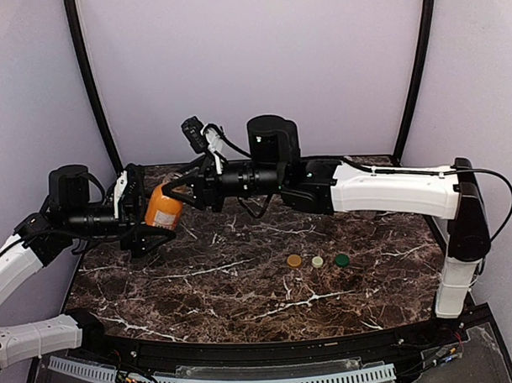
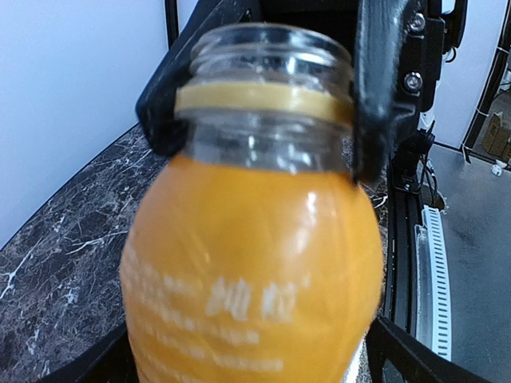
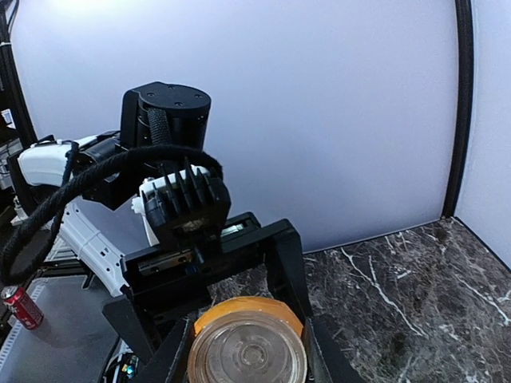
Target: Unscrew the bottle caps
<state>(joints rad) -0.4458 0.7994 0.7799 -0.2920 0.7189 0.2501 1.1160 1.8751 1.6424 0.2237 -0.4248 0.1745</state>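
Pinching the bare neck of the orange bottle (image 2: 255, 263) from both sides, the right fingers (image 2: 374, 88) look clamped just under its open mouth. The left fingers (image 2: 415, 359) stand wide beside its body; whether they press it cannot be told. It hangs above the back-left tabletop (image 1: 242, 284), long axis slanted, mouth toward the right fingers, base toward the left. Three caps (image 1: 317, 262) lie in a row, close together.

Lab test booth, pale backdrop (image 1: 260, 57), marble tabletop (image 1: 242, 284)
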